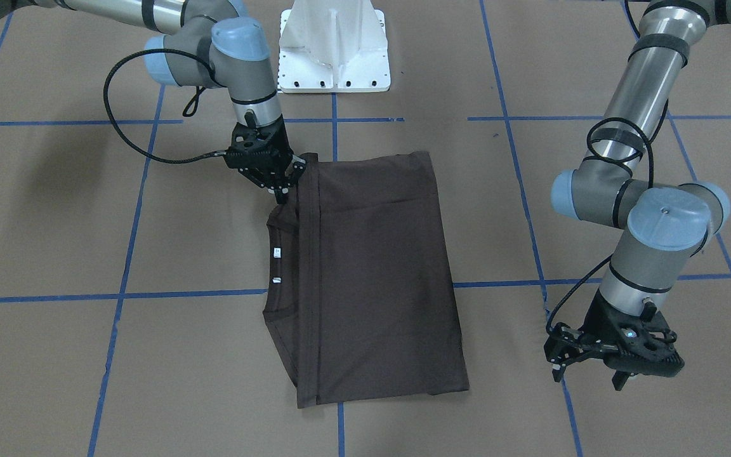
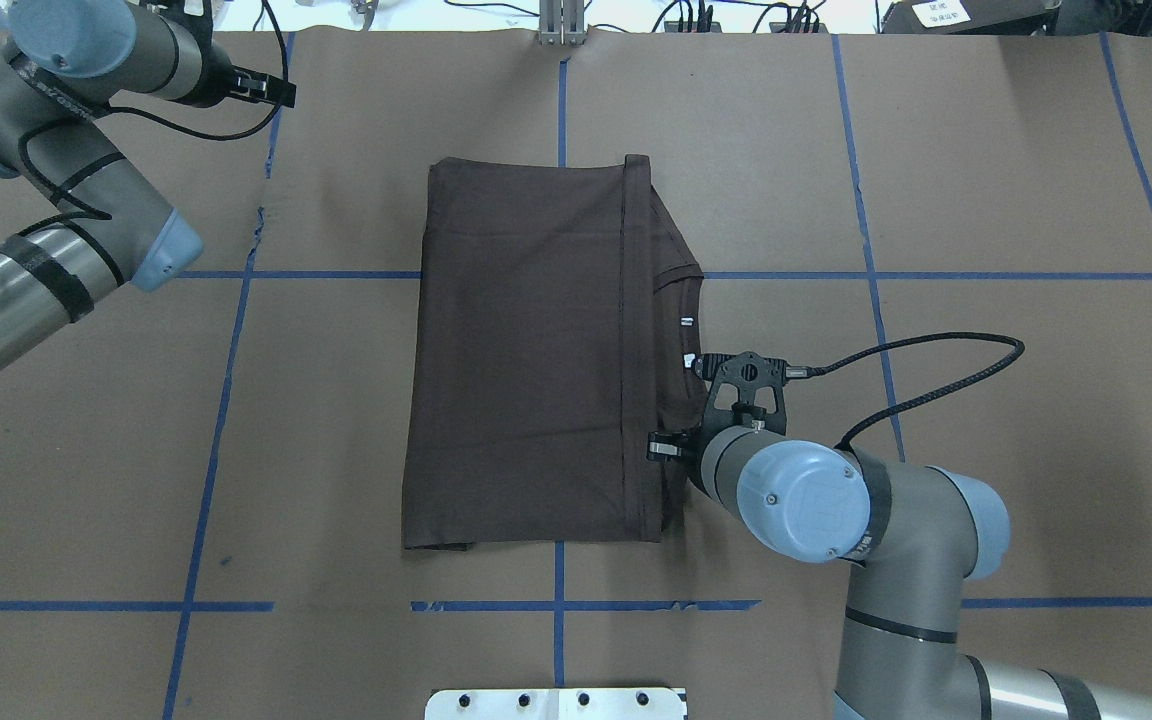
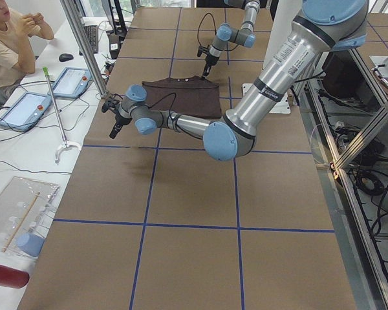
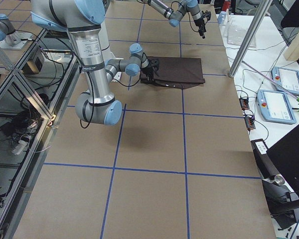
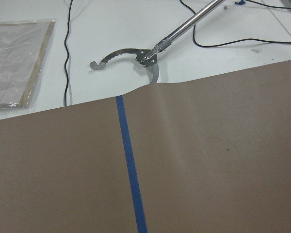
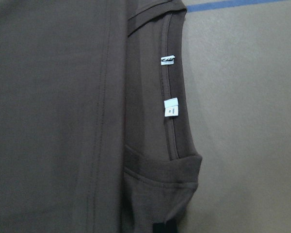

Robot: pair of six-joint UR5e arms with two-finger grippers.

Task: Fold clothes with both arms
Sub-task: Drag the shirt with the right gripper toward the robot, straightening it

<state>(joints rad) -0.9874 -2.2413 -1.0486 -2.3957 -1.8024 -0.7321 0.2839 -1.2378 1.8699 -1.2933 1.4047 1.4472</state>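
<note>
Shirt [image 1: 372, 273] folded flat mid table [image 1: 54, 355], matte dark cotton on brown paper, blue tape [image 1: 181, 295] grid. Right claw [image 1: 282, 187] at collar-side edge, grip closed on the fabric. Left claw [image 1: 589, 379] spread wide, well apart over bare paper. Metal grabber [image 5: 136, 56] beyond paper edge.

The left arm [image 1: 632, 105] and the right arm [image 1: 238, 57] were silver-grey tubes with grey joint housings and light blue round caps. Black straps banded the tubes. A black braided cable [image 1: 106, 95] looped to each wrist. The left gripper [image 1: 589, 379] and the right gripper [image 1: 280, 184] were black and open-framed, with 2 fingers each. A small blue light [image 1: 630, 332] showed on the left one. The white pedestal base [image 1: 334, 51] carried dark bolts.
</note>
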